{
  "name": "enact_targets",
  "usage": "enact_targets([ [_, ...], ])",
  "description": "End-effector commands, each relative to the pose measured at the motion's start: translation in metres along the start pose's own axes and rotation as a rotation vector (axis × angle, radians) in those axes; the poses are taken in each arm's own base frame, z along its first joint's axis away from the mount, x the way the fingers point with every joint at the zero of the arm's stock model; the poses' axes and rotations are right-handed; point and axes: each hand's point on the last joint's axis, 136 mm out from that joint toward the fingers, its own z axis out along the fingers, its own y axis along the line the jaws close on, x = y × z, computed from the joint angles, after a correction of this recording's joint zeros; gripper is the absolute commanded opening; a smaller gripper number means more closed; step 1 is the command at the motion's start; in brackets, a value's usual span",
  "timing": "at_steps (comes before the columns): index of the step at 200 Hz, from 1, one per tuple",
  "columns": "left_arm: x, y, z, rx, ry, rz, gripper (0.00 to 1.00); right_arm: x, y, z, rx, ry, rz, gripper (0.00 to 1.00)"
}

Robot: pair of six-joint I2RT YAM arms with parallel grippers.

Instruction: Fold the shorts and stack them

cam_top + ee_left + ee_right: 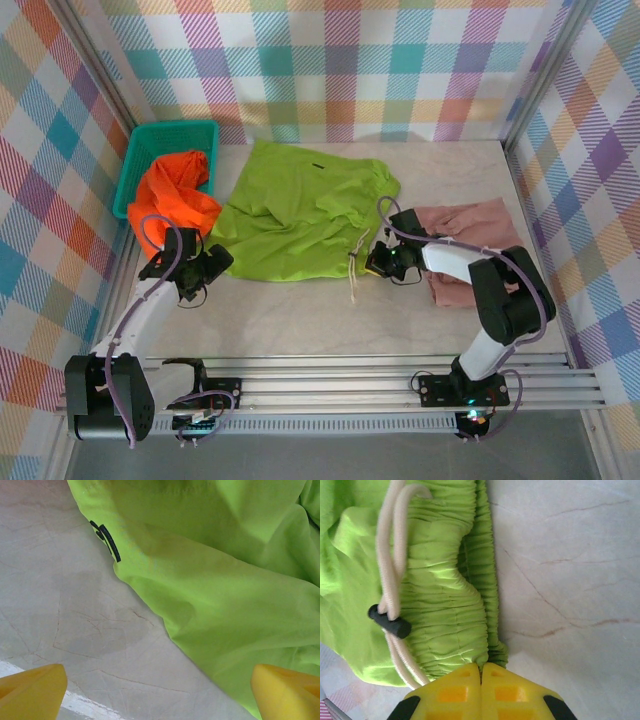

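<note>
Right claw (481,672): together, clamped on green shorts (300,215) at the waistband.
Left claw (160,695): wide apart, holding nothing, beside green shorts' hem.
Green shorts: mid-table, spread.
Orange shorts (175,200): 10 o'clock, spilling from basket (150,140).
Pink shorts (470,225): 3 o'clock.
Table (300,320): pale, veined.
Walls (400,70): pastel plaid.

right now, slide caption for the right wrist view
Right gripper pinching the elastic waistband of the lime green shorts, drawstring toggle alongside, on a pale table.
</note>
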Motion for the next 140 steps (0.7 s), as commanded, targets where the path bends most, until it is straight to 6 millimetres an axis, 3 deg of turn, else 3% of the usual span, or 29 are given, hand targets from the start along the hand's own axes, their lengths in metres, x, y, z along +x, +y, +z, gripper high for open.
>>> enact_targets([
  [1,-0.001,-0.001,-0.002,0.021,-0.005,-0.023,0.95,-0.010,0.016,-0.034,0.019,-0.081,-0.096,0.00],
  [38,0.006,0.000,-0.002,0.024,0.023,-0.037,0.95,-0.006,0.010,-0.076,0.105,-0.148,-0.184,0.00],
  [67,0.013,0.003,-0.005,0.031,0.034,-0.057,0.95,-0.002,0.003,-0.096,0.148,-0.185,-0.208,0.00],
  [110,0.021,0.015,-0.006,-0.004,0.041,-0.077,0.95,0.002,0.003,-0.101,0.139,-0.190,-0.210,0.00],
  [140,0.037,0.036,-0.005,-0.079,0.072,-0.139,0.90,0.002,-0.005,-0.096,0.174,-0.177,-0.211,0.00],
])
